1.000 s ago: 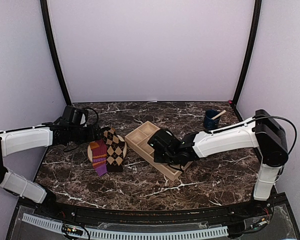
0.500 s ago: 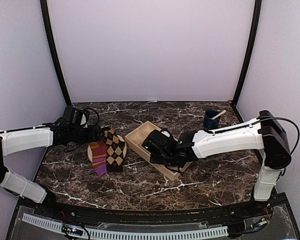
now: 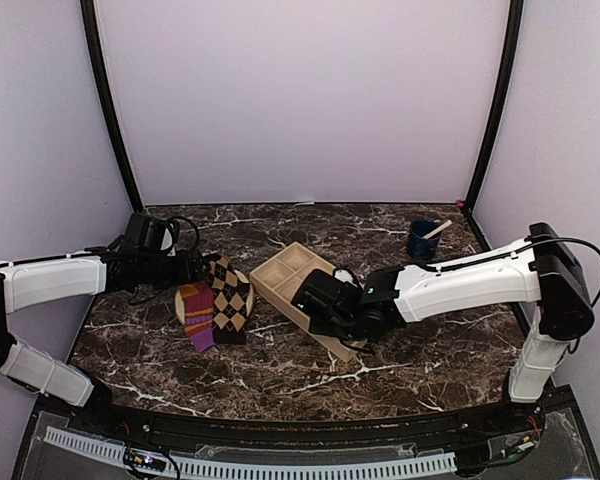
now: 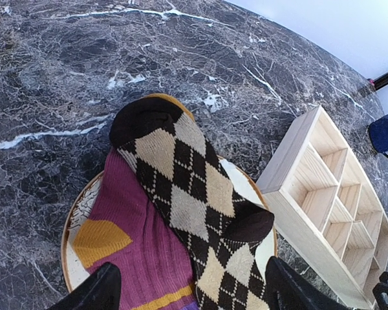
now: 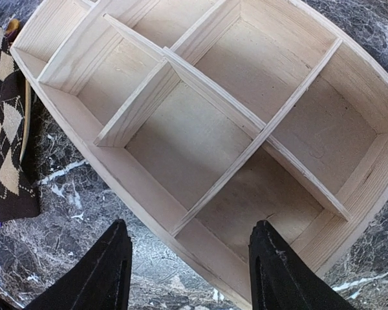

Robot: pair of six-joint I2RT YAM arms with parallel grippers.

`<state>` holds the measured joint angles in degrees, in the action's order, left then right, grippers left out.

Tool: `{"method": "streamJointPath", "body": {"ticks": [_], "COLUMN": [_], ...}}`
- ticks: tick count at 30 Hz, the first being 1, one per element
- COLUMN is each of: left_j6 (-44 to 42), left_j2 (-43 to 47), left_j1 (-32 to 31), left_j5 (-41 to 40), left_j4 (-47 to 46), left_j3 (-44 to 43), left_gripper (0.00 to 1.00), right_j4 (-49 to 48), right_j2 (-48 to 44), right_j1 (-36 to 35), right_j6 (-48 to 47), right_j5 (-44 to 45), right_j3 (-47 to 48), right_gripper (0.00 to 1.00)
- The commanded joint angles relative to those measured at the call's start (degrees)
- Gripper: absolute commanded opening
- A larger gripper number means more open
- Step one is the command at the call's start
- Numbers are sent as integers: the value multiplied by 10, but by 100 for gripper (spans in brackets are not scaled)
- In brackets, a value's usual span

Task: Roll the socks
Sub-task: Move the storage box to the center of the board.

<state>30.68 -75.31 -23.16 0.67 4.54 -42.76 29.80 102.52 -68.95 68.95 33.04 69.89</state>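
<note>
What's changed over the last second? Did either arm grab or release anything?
The right gripper eased slightly toward the table's near edge above the wooden tray. Its jaws stand open, and nothing was grabbed. The open left gripper, purple sock, argyle sock and plate stayed put.

You'll see the magenta-purple sock (image 3: pixel 196 314), orange-striped, lying flat and unrolled on the plate (image 4: pixel 69 225) at the left of the table (image 3: pixel 280 375). The black-and-tan argyle sock (image 3: pixel 230 296) lies flat at its right, overlapping its edge, its dark rounded end pointing far.
</note>
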Motion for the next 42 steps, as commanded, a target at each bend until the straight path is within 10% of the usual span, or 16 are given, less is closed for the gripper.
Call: {"method": "streamJointPath", "body": {"ticks": [1,42], "left_j6": [6,10], "left_j2": [7,-31], "left_j1": [-1,-2], "left_j5": [9,27], "left_j4": [-7,-22], "left_j3": [11,6], "left_gripper": [79,78], "right_j4": [-24,-128], "right_j2": [8,140], "right_j1": [10,189], "right_j6": [13,-232], "right_j5": [3,-65], "right_j3": [-12,87], "right_gripper": [57,37]}}
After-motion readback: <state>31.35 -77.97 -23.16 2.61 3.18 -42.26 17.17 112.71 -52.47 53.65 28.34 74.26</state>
